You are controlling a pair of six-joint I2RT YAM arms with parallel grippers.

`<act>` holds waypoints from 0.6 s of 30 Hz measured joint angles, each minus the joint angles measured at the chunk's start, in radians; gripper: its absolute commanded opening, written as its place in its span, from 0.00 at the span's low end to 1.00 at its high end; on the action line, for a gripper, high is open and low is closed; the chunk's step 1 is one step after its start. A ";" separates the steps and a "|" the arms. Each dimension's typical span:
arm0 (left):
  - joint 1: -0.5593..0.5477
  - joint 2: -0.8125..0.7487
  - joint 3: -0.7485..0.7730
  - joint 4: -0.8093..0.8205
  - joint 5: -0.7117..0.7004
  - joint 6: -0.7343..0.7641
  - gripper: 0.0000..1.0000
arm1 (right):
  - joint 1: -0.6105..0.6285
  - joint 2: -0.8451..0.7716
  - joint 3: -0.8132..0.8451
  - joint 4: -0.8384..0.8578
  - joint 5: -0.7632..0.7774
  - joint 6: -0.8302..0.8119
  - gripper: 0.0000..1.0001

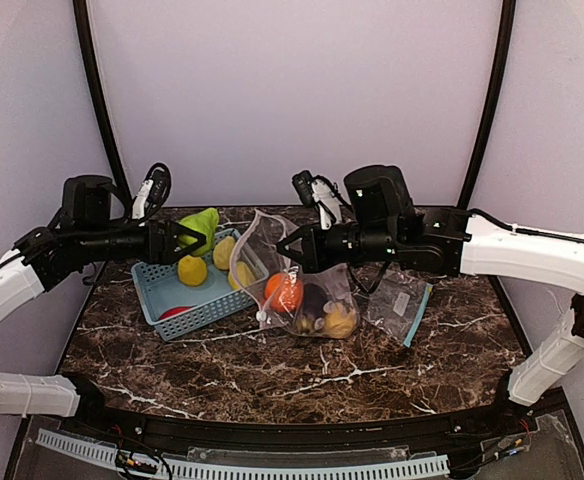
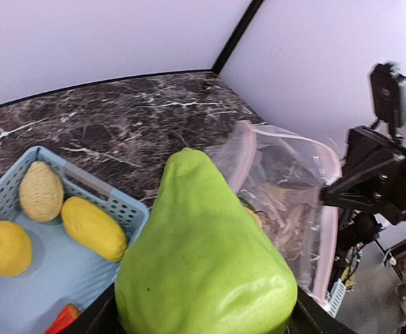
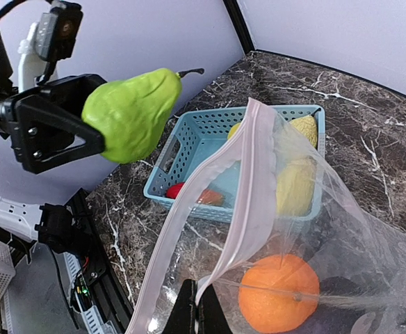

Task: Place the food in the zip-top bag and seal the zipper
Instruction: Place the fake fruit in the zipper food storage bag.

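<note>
Bench comes first, low in the top view: a dark stone pattern with white veins. Just above it, at the centre of the frame, the zip-top bag stands with its base on that surface. Through the clear film you see an orange, a purple eggplant and a yellow piece at the bottom. To its right a second clear bag lies flat, blue along one edge, with a pale patch whose print is too small to read. To the left of the standing bag sits the light-blue basket, with a red piece at its near end and yellow lemons farther back.

Your right claw is pinched fully closed on the bag's zip strip. It holds that edge up, so the mouth gapes toward the left of the frame. Your left claw, over the basket's far end, stands fairly wide and grips the green pear by its broad end. The pear's long axis runs in line with the claw. Its narrow stem end sticks out past the fingertips and points up and to the right in the top view, toward the bag's mouth. Pear and bag are near each other but apart. In the right wrist view the stem is a thin dark stalk at upper centre, aimed at the raised strip.
</note>
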 measured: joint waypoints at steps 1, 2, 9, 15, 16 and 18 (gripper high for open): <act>-0.027 -0.013 0.007 -0.004 0.007 -0.004 0.66 | 0.000 0.000 0.000 0.004 -0.005 0.000 0.00; -0.058 -0.019 0.016 -0.005 0.012 -0.007 0.66 | 0.000 0.000 0.000 0.006 -0.009 0.000 0.00; -0.252 -0.006 0.067 0.001 0.047 -0.040 0.66 | 0.000 0.000 -0.005 0.025 -0.026 -0.007 0.00; -0.287 0.069 0.075 -0.014 0.033 -0.075 0.66 | 0.001 0.000 -0.019 0.037 -0.043 -0.019 0.00; -0.291 0.089 0.081 -0.025 0.022 -0.080 0.66 | 0.003 0.000 -0.020 0.039 -0.045 -0.025 0.00; -0.292 0.121 0.096 -0.047 0.005 -0.086 0.66 | 0.005 0.000 -0.020 0.042 -0.050 -0.035 0.00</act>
